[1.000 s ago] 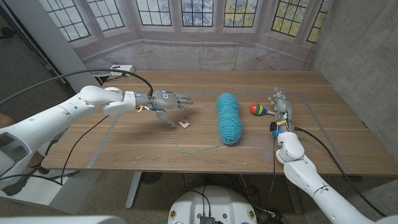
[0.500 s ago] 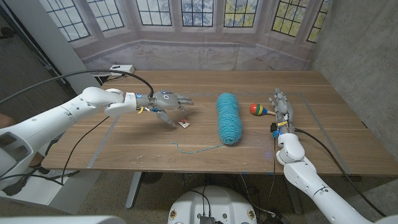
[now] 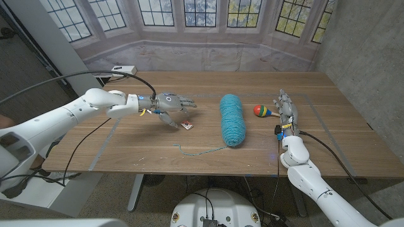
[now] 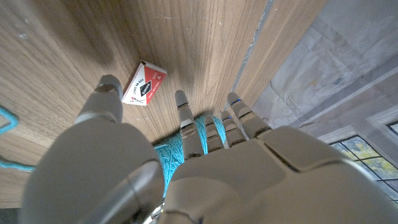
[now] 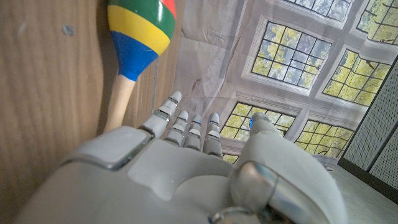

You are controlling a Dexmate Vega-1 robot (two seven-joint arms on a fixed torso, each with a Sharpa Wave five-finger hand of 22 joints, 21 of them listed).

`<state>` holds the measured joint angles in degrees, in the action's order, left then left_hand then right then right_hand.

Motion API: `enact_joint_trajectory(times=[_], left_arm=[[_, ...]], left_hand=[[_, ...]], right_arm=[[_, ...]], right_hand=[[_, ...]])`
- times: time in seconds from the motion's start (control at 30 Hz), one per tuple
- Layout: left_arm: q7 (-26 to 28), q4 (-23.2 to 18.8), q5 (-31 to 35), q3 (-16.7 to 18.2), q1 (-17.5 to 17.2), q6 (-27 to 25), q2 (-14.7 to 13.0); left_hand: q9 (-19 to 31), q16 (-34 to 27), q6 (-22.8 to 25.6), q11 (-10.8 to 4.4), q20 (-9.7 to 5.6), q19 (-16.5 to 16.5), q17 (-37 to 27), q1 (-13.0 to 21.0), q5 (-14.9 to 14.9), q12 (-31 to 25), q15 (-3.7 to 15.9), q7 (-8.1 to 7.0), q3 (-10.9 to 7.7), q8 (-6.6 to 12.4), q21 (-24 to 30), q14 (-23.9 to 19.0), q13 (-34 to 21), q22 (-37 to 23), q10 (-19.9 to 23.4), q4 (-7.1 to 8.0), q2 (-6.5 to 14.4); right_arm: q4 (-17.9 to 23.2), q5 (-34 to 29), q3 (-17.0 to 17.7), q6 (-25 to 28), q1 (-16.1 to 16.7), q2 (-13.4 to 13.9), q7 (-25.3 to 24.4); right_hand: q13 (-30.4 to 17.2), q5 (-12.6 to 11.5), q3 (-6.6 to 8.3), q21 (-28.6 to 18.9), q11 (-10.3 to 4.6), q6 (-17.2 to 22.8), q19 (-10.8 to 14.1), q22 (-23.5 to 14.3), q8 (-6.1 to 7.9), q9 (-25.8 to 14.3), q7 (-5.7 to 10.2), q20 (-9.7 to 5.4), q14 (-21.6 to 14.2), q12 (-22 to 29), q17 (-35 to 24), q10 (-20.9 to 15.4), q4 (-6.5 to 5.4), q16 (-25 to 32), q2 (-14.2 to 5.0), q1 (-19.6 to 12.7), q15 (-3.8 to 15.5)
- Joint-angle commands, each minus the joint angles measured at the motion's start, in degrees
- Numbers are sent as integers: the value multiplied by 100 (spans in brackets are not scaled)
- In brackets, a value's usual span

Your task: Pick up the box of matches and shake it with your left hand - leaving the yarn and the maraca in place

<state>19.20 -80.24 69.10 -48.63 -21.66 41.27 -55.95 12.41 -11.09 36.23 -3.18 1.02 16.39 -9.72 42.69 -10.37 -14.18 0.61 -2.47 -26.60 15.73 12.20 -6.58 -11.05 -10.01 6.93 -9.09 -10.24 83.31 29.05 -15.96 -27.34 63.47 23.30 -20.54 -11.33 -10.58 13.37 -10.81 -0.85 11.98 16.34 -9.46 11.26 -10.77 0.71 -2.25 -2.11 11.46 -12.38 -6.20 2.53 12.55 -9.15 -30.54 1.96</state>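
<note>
A small red and white box of matches [image 3: 187, 125] [image 4: 144, 83] lies on the wooden table, left of the yarn. My left hand [image 3: 170, 105] [image 4: 186, 168] hovers just above and left of it with fingers spread and nothing in it. A teal skein of yarn [image 3: 231, 119] [image 4: 186, 149] lies at the table's middle, a loose strand trailing to the left. The striped maraca [image 3: 262, 111] [image 5: 137, 43] lies right of the yarn. Beside the maraca my right hand [image 3: 285, 108] [image 5: 186, 162] hovers edge-on above the table, fingers straight, holding nothing.
Grey tape lines [image 3: 104, 144] mark a rectangle on the table [image 3: 151, 151]. A white box [image 3: 121, 70] with cables sits at the back left corner. A stone wall with windows stands behind.
</note>
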Motion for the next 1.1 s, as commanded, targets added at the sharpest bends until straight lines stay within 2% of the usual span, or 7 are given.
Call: enact_joint_trajectory(times=[0.03, 1.0, 1.1], left_arm=[[219, 160, 97, -171, 124, 17, 78], [495, 464, 118, -479, 322, 12, 255], [513, 506, 118, -515, 362, 46, 291]], left_hand=[[18, -16, 87, -15, -20, 66, -24, 825, -9, 2, 4, -13, 11, 68, -9, -89, -29, -17, 68, -3, 740], [46, -30, 463, -88, -65, 227, -26, 968, -21, 5, 95, 19, 39, 195, 12, -345, -36, -23, 299, -13, 757], [47, -27, 524, -95, -74, 243, -26, 984, -23, 5, 108, 70, 44, 212, 12, -371, -36, -24, 333, -12, 760]], right_arm=[[-53, 47, 26, -70, 34, -25, 21], [-192, 120, 57, -269, 95, -120, 66], [-219, 136, 67, -307, 105, -133, 76]], right_hand=[[-25, 8, 8, -19, 8, 45, 61, -11, 38, -31, 9, -421, -27, 27, -29, -46, 39, 49, -56, -7, 105], [-26, 8, 27, -20, 2, 80, 90, -11, 41, -32, 16, -408, -42, 32, -34, -71, 52, 57, -64, 0, 111], [-26, 9, 28, -21, -3, 83, 94, -11, 41, -32, 14, -408, -42, 33, -35, -75, 54, 57, -63, 1, 110]])
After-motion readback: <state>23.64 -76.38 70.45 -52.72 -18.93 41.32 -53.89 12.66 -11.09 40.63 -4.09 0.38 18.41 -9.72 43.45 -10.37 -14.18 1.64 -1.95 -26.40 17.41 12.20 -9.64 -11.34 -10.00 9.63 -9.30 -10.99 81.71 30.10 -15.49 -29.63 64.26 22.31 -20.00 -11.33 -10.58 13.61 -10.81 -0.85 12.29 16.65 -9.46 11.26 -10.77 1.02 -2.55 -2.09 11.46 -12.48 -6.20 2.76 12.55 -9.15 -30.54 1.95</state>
